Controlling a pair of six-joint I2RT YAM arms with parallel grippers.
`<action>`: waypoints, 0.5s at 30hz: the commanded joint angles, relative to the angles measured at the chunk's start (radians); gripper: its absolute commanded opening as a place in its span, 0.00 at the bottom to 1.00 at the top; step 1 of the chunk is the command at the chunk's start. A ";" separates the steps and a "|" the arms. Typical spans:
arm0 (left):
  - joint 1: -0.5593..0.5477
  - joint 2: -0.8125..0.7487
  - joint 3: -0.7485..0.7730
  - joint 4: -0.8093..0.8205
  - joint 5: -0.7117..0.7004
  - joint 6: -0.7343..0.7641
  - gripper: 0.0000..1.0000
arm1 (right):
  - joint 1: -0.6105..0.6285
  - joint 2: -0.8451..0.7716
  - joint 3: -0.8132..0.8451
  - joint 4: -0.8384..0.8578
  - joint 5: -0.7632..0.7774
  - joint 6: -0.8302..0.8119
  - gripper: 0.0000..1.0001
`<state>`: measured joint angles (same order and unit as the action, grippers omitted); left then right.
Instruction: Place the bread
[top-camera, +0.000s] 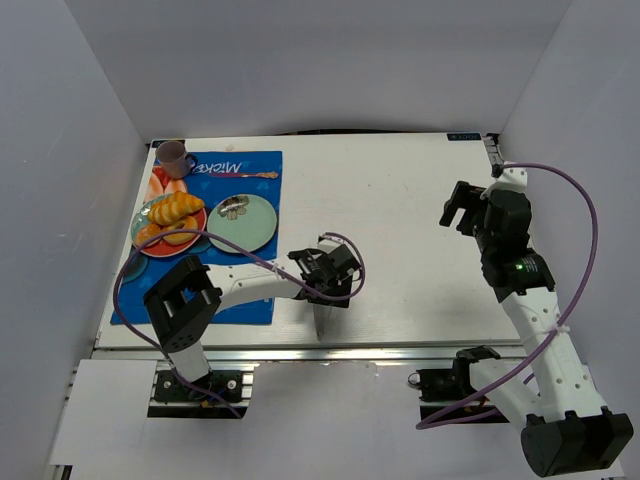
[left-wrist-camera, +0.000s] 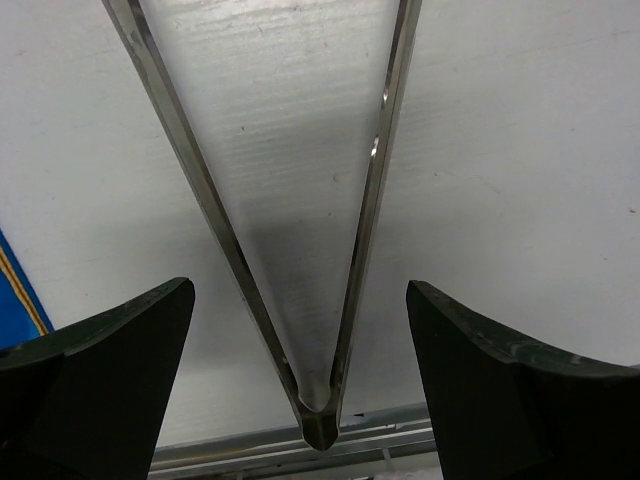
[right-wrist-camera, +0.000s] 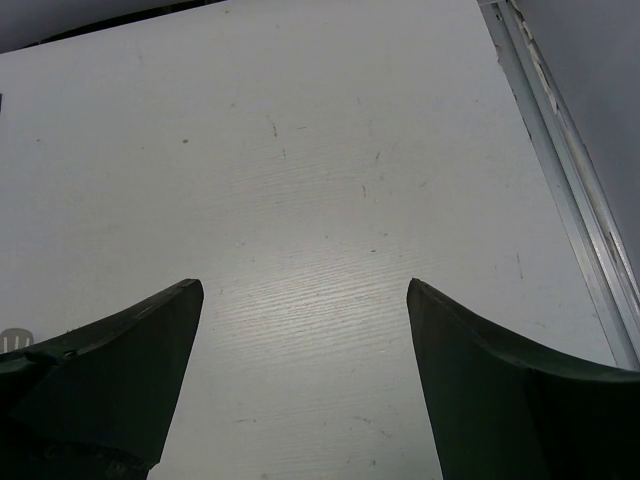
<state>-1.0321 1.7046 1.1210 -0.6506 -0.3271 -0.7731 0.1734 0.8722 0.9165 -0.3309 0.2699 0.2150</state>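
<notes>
The left tool hangs over the middle of the white table with its dark fingers spread wide and pinching nothing. A pair of V-shaped steel tongs lies flat on the table between them, touching neither finger, with its hinge toward the near edge. The right tool is spread just as wide over bare table far to the right. The small oblong golden-brown bread roll sits on the round red plate at the far left, on the blue placemat, beside a wider ridged croissant (the pastries are crowded and hard to separate).
</notes>
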 joint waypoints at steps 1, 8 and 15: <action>-0.008 -0.002 0.003 0.031 -0.029 -0.020 0.97 | 0.001 -0.007 -0.008 0.050 -0.023 0.007 0.89; -0.009 0.035 -0.010 0.037 -0.026 0.001 0.92 | 0.000 -0.022 -0.021 0.052 -0.028 0.009 0.89; -0.009 0.099 0.014 0.016 -0.029 0.009 0.84 | 0.000 -0.032 -0.022 0.041 0.003 0.038 0.89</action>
<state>-1.0370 1.7935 1.1179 -0.6270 -0.3355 -0.7719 0.1734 0.8608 0.8890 -0.3168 0.2554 0.2314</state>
